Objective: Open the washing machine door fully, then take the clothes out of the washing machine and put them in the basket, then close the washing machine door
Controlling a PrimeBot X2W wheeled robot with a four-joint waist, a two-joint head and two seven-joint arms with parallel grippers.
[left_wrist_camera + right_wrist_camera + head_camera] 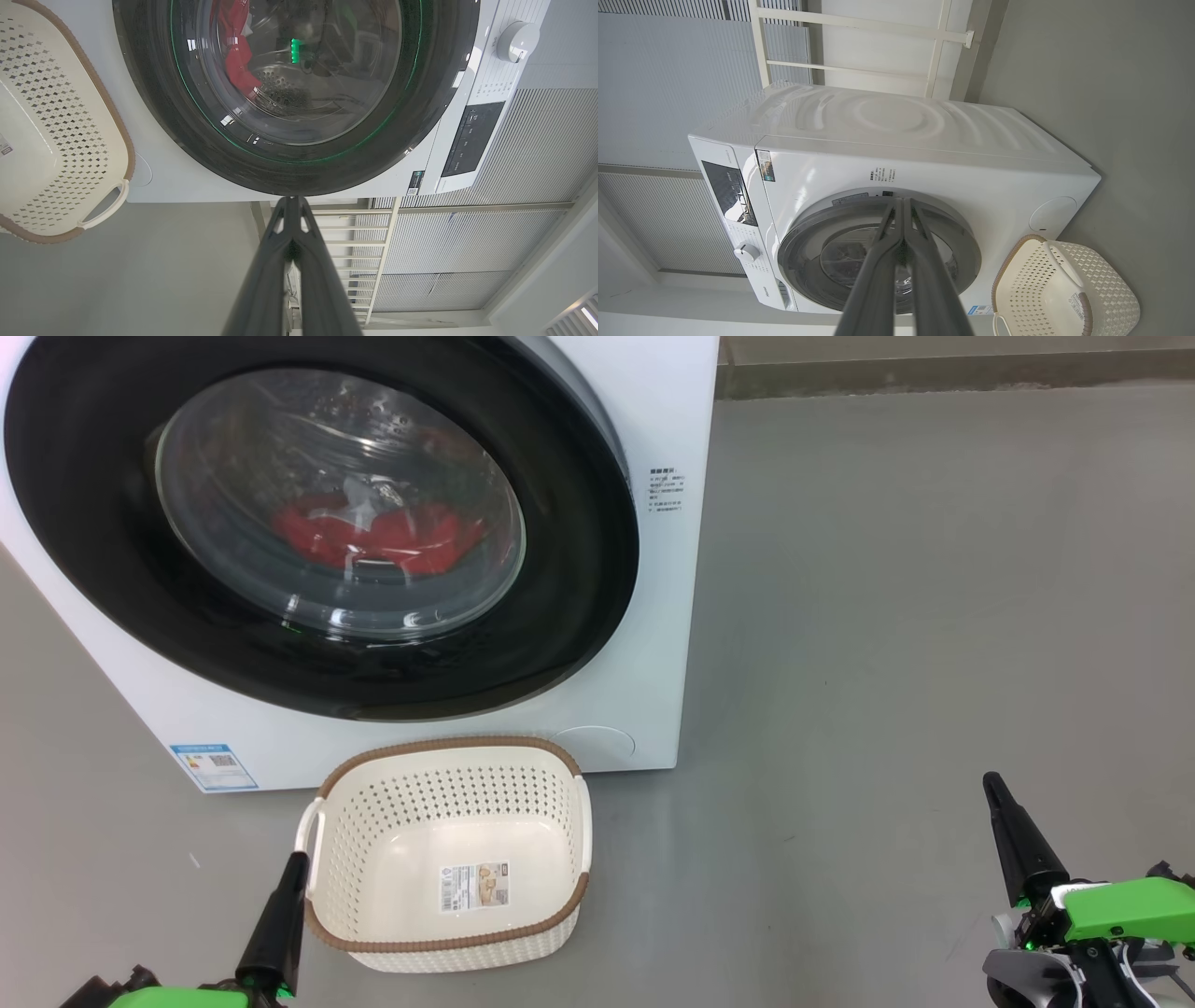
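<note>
The white washing machine (644, 644) stands on the grey floor with its black-rimmed round door (112, 560) shut, or nearly so. Red clothes (373, 537) lie in the drum behind the glass. The cream basket (448, 854) with a brown rim sits on the floor just in front of the machine, with nothing but a paper label in it. My left gripper (297, 863) is shut, its tip beside the basket's left handle. My right gripper (991, 784) is shut too, well off to the right over bare floor. In the wrist views both grippers (290, 200) (902, 201) show fingers pressed together.
Grey floor (887, 616) stretches to the right of the machine as far as a wall skirting. The machine's control panel and white knob (516, 39) are at its top. A white railing (355, 242) and ribbed wall panels lie beyond the machine.
</note>
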